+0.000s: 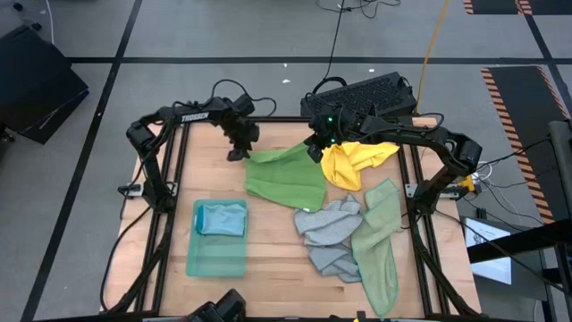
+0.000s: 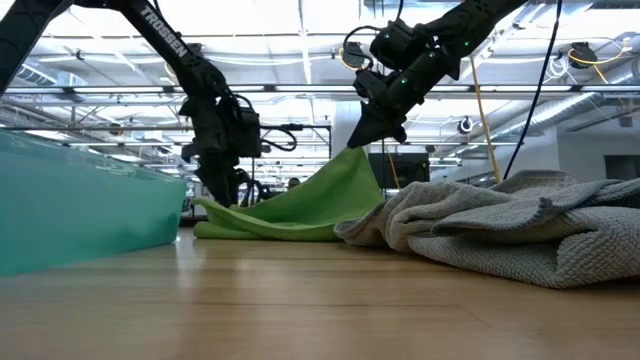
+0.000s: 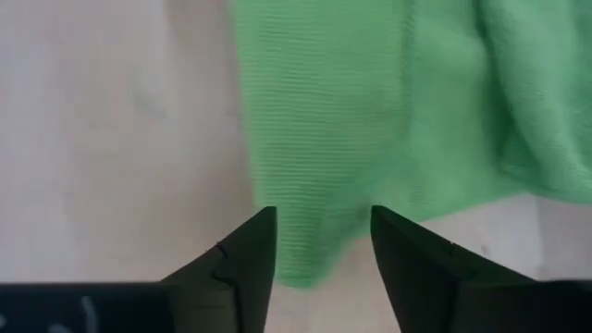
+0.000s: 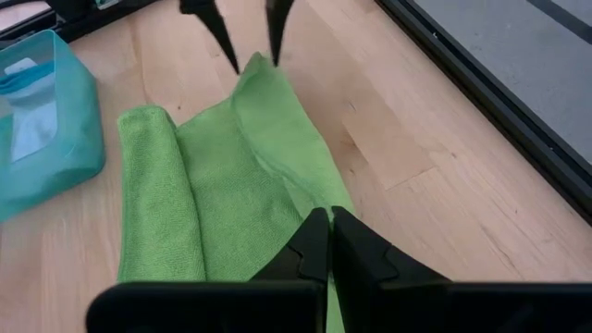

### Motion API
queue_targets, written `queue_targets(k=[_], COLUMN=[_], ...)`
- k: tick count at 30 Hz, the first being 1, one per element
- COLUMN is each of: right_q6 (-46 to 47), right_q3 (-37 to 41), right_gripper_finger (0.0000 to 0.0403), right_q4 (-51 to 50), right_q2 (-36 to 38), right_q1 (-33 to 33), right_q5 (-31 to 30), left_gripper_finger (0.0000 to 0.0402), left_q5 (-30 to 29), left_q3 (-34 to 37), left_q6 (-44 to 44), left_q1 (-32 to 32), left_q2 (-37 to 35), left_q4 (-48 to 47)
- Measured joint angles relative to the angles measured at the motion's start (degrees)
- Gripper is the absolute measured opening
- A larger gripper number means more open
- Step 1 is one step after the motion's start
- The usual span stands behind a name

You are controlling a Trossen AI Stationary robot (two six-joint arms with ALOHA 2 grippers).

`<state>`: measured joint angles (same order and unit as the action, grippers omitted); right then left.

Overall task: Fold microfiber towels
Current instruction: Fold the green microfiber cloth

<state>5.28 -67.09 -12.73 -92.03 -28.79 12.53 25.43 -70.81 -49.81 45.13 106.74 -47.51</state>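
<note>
A bright green towel point(image 1: 286, 174) lies at the table's far middle, one corner raised. My right gripper point(image 4: 328, 242) is shut on that raised far right corner. My left gripper point(image 3: 324, 250) stands open at the towel's far left corner point(image 3: 310, 245), one finger on each side; that corner lies flat on the wood. I cannot tell whether its fingers touch the cloth. A yellow towel point(image 1: 357, 161), a grey towel point(image 1: 332, 233) and a pale sage green towel point(image 1: 380, 246) lie in a heap on the right. My right gripper pinches the green towel's far right corner point(image 4: 289, 208) between its two shut fingers, slanting down from the far right. The corner point(image 2: 352, 158) is lifted off the table. From it the cloth slopes down to its left part point(image 2: 265, 222), which rests on the wood.
A teal see-through bin point(image 1: 217, 255) at the near left holds a light blue towel point(image 1: 222, 217). A black keyboard-like case point(image 1: 362, 94) sits beyond the far edge. Black frame rails point(image 1: 183, 170) run along the table's sides. Bare wood shows between the bin and the grey towel.
</note>
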Motion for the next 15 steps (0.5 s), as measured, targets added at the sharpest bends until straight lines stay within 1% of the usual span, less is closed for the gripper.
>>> queue_targets(k=[4,9,15], right_q6=[0.00,0.00,0.31], right_q3=[0.00,0.00,0.00], right_gripper_finger=[0.0000,0.0000,0.0000], right_q4=[0.00,0.00,0.00], right_q2=[0.00,0.00,0.00], right_q1=[0.01,0.01,-0.01], right_q5=[-0.19,-0.26,-0.26], left_gripper_finger=[0.0162,0.0149,0.0118], left_q5=[0.04,-1.04,-2.38], left_q3=[0.00,0.00,0.00], left_q6=[-1.22,-0.99,-0.76], left_q1=[-0.82,-1.63,-2.19], left_q2=[0.16,1.31,1.31], left_q4=[-2.22,-2.01,-3.09])
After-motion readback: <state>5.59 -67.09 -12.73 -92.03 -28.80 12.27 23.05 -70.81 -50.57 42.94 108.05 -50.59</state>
